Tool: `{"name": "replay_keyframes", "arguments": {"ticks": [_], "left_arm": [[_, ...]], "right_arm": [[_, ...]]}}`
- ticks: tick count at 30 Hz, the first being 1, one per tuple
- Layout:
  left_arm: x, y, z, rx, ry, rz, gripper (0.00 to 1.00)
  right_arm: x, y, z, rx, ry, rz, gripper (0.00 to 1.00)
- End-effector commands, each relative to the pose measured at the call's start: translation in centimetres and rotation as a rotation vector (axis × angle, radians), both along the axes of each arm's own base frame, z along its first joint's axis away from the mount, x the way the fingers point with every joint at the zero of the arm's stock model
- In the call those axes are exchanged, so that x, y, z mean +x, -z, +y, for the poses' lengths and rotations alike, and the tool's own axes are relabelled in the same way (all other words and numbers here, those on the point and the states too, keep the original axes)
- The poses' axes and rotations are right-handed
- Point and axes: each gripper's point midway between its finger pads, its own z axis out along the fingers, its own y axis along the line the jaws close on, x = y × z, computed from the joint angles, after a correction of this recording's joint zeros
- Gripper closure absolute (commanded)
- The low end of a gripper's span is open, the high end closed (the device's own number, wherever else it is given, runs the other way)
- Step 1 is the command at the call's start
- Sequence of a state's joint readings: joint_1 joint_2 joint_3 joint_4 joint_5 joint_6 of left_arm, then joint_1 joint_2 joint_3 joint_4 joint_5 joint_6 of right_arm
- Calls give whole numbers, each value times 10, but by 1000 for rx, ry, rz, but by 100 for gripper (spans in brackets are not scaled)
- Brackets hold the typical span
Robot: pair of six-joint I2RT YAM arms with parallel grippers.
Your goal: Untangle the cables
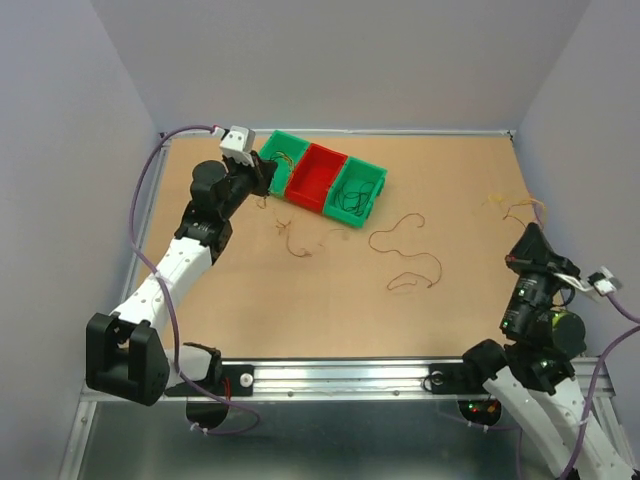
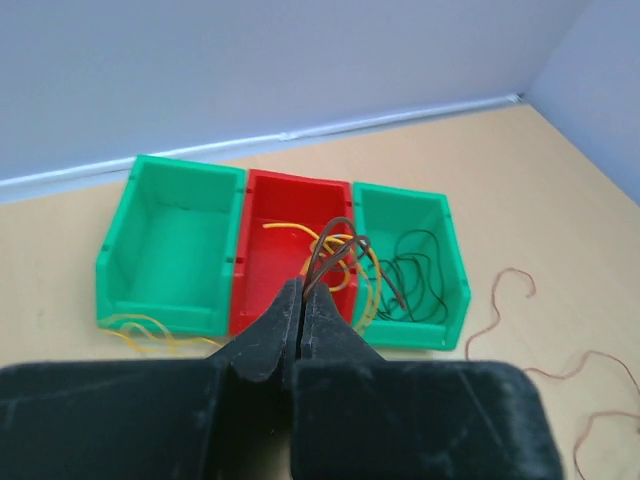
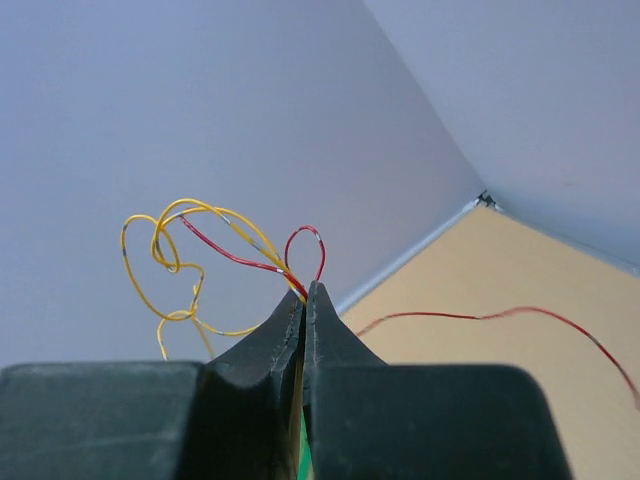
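Top view: grey walls, brown desk (image 1: 330,320). You see green-red-green bin row (image 1: 312,185) at top centre, left pincer (image 1: 264,182) at its left end. Loose cables (image 1: 405,255) curl on desk mid-right. Right pincer (image 1: 527,243) near right edge.

Left wrist: your left pincer (image 2: 302,296) pinched tight on brown strand (image 2: 342,222) looping above red bin (image 2: 250,290). Yellow strands (image 2: 285,227) above it, black strands (image 2: 415,270) in right green bin (image 2: 455,290).

Right wrist: bare wall behind. Your right pincer (image 3: 305,297) clamped on yellow and red strands (image 3: 230,250), held above desk.
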State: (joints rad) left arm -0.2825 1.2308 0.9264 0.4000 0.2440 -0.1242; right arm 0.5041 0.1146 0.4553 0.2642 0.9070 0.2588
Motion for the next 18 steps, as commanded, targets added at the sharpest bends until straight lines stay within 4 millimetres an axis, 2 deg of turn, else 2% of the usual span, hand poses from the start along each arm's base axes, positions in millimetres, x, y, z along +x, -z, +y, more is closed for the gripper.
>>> {"name": "replay_keyframes", "arguments": {"ticks": [1,2,3,4,5,6,7,8,9,10,11,18], "left_arm": [[-21,-48,-32,-27,168,-157,100],[-26,-50,-38,-19,188,-167,100],[-32,-50,-45,-1,215,-183,100],[-37,-51,-50,-3,228,-188,100],[-43,-56,-53,14,239,-215,100],[-47,-54,-56,24,244,-222,100],[-54,-56,-66,29,261,-233,100],[-59,-60,-68,55,269,-266,100],[-64,-59,-71,63,272,-273,100],[-73,-59,-82,70,300,-284,100],[-78,-62,-83,84,303,-307,100],[-96,-65,-95,98,344,-330,99]], "right_arm": [[37,19,50,-225,-169,170,97],[44,20,61,-263,-213,188,88],[59,23,90,-358,-324,223,51],[64,24,106,-401,-388,232,50],[67,24,134,-479,-517,218,20],[69,25,150,-524,-588,215,12],[75,29,167,-561,-658,229,8],[75,32,180,-594,-720,222,7],[67,28,204,-650,-841,165,7],[66,30,215,-674,-896,149,7],[61,30,231,-708,-977,104,7],[52,37,272,-794,-1188,-14,1]]}}
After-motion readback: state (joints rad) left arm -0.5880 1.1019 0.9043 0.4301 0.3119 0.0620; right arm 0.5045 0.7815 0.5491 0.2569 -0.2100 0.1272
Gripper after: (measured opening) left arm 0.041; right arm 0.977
